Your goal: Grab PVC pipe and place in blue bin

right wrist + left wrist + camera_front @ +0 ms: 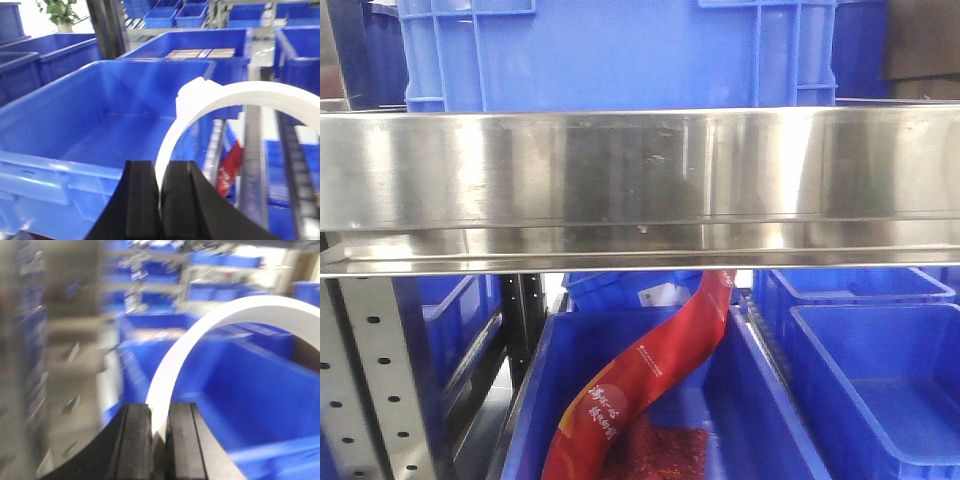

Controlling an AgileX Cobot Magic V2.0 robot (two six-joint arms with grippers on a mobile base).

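Note:
In the left wrist view a white PVC pipe [200, 335] shows as a curved ring wall, and my left gripper [160, 409] is shut on its lower end. A blue bin [260, 390] lies behind and below it; the picture is blurred. Through the right wrist camera another white PVC pipe ring [240, 95] arches up to the right, its wall pinched in my shut right gripper [160, 166]. A large empty blue bin [100, 125] sits just left of and beyond those fingers. The front view has no gripper or pipe in it.
A steel shelf beam [640, 180] crosses the front view, with a blue bin [620, 50] on top. Below it, a bin [760, 440] holds a red packet [650, 380], beside an empty bin [880, 370]. A perforated upright [370, 380] stands left. Roller rails [252, 160] run right of the bin.

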